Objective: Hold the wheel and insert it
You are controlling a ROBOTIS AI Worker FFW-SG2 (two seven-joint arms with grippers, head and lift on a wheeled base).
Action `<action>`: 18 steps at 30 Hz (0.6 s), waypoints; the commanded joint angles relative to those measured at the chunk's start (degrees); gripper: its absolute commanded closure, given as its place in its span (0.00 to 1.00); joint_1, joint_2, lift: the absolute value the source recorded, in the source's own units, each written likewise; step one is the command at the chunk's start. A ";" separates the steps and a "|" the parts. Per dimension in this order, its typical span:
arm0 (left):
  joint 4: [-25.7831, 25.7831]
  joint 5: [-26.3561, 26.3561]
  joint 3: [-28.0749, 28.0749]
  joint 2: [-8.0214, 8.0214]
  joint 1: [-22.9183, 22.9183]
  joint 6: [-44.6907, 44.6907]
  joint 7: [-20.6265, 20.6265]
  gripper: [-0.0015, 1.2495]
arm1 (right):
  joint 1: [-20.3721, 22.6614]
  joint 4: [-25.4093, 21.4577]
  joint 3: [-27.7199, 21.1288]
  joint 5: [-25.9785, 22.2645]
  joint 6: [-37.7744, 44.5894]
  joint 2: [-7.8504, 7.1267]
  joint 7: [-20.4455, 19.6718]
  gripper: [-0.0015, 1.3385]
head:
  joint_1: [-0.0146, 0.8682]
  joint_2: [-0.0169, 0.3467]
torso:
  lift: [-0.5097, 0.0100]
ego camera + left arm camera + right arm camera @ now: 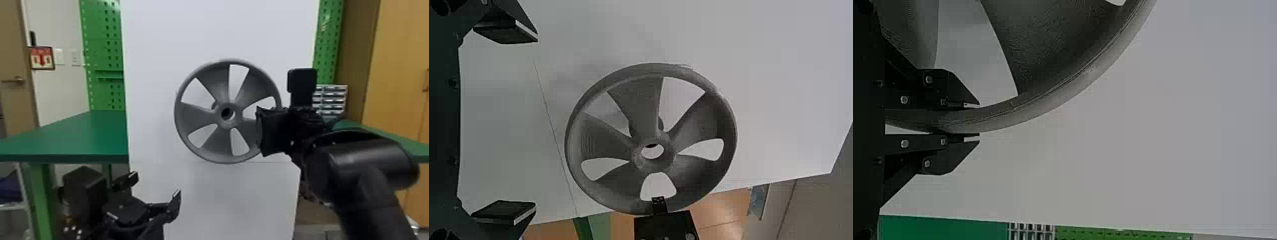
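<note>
The right gripper's (262,131) fingers pinch the rim of the gray wheel (198,117), which is held upright in front of a large white panel (153,79), a small round piece (214,105) just visible behind its spokes, while the right arm (367,162) blocks part of the head view's right side. Lower on the left, the left gripper (154,187) sits with its fingers spread wide around nothing. Beyond, green tabletops (86,137) flank the panel, with green pegboards (102,51), a small drawer unit (332,100) and a wooden cabinet (395,54) farther out.
</note>
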 commanded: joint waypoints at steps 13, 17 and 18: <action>0.09 0.04 -0.09 0.00 -0.16 0.00 0.00 0.08 | -1.48 3.56 0.77 0.11 -2.60 0.14 0.00 0.87 | 0.25 0.07 | 0.13; 0.09 0.12 -0.09 0.00 -0.16 0.00 0.00 0.08 | -1.92 4.26 0.59 0.29 -2.78 0.14 0.00 0.87 | 0.25 0.07 | 0.13; 0.09 0.12 -0.09 0.00 -0.25 0.00 0.00 0.08 | -2.00 4.44 0.50 0.29 -2.87 0.14 0.00 0.87 | 0.25 0.07 | 0.13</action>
